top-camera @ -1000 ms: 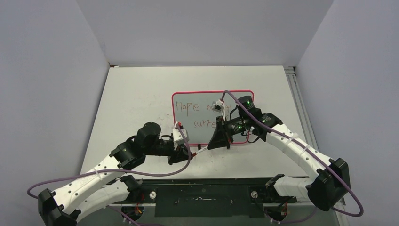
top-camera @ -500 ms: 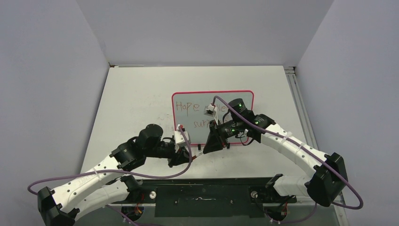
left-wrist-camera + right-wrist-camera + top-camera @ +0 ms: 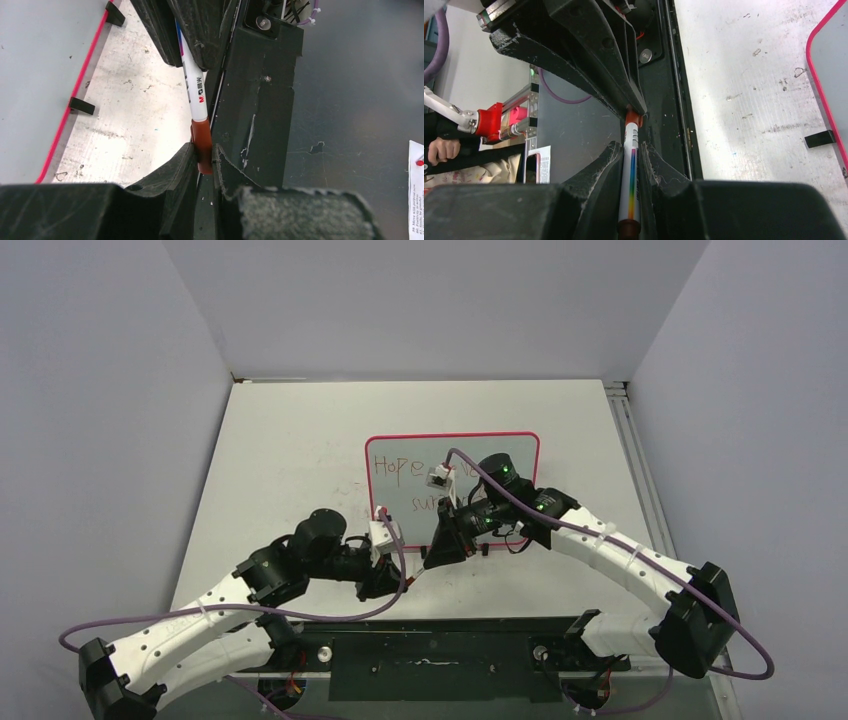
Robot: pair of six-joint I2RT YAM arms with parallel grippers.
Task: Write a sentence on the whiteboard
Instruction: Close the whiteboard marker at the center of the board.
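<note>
The whiteboard (image 3: 500, 450), white with a pink-red frame, lies flat mid-table; its edge shows in the left wrist view (image 3: 30, 75) and the right wrist view (image 3: 830, 60). Of the sentence, "Hope" (image 3: 392, 466) and part of a lower line (image 3: 425, 504) show; the right arm hides what lies beyond. In front of the board's near edge the two grippers meet tip to tip. My right gripper (image 3: 630, 147) (image 3: 432, 558) is shut on a white marker (image 3: 630, 175). My left gripper (image 3: 202, 150) (image 3: 398, 578) is shut on the marker's orange-brown cap (image 3: 201, 150), which sits on the marker's end.
The black base rail (image 3: 430, 650) runs along the near edge under the grippers. The board's small black feet (image 3: 81, 106) stick out onto the scuffed table (image 3: 290, 460). Grey walls close in the left, back and right. A person's hand (image 3: 441, 149) shows beyond the table.
The right gripper has come left and nearer, off the board's lower part, with the marker. The left arm has drawn back a little with it, still on the cap.
</note>
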